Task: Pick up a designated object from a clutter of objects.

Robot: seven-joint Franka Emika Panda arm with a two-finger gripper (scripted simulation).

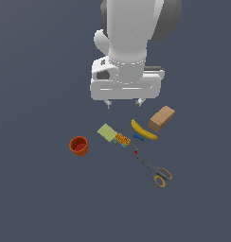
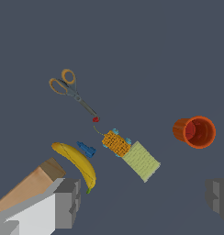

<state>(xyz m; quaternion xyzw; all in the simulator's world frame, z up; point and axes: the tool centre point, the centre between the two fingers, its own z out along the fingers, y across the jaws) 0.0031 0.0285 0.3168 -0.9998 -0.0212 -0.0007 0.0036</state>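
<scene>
One arm's gripper (image 1: 123, 102) hangs wide open and empty above the clutter, while the scissors (image 1: 154, 169) lie flat beyond the banana (image 1: 143, 130), well apart from the fingers (image 2: 63, 202), blades pointing back toward the pile and ring handles outermost.

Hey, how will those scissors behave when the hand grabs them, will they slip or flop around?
The scissors lie flat and look thin, so gripping them off the surface may be tricky. The metal blades look stiff, not floppy, though they might pivot. They seem unlikely to roll. The hand is open, well above them.
</scene>
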